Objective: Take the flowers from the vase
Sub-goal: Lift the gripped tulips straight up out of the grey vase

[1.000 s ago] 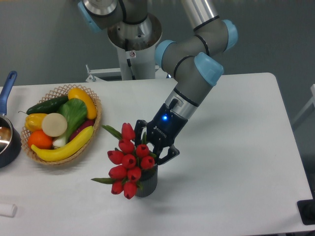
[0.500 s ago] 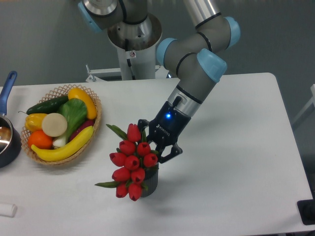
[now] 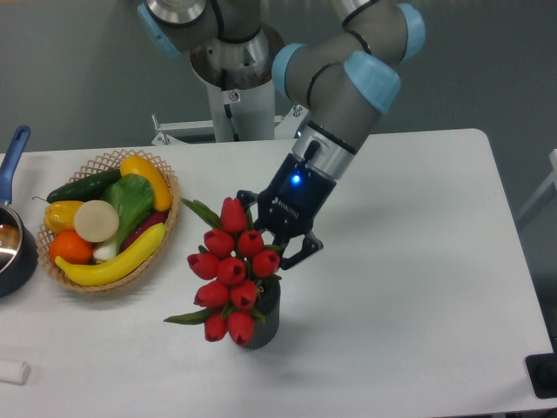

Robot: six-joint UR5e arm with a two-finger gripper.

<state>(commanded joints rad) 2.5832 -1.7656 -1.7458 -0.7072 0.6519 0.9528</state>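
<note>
A bunch of red tulip flowers (image 3: 228, 275) with green leaves hangs over the mouth of the dark grey ribbed vase (image 3: 264, 320), which stands near the table's front. The buds hide most of the vase; only its right side shows. My gripper (image 3: 268, 246) is shut on the flowers, its black fingers closed around the top right of the bunch. The stems are hidden behind the buds, so I cannot tell how far they still reach into the vase.
A wicker basket (image 3: 171, 219) with a banana, cucumber, orange and other produce sits at the left. A dark pot with a blue handle (image 3: 12, 153) is at the far left edge. A small white object (image 3: 12, 372) lies front left.
The gripper has risen a little with the flowers in its grasp, and the bunch now sits higher over the vase. The vase has stayed in place.
</note>
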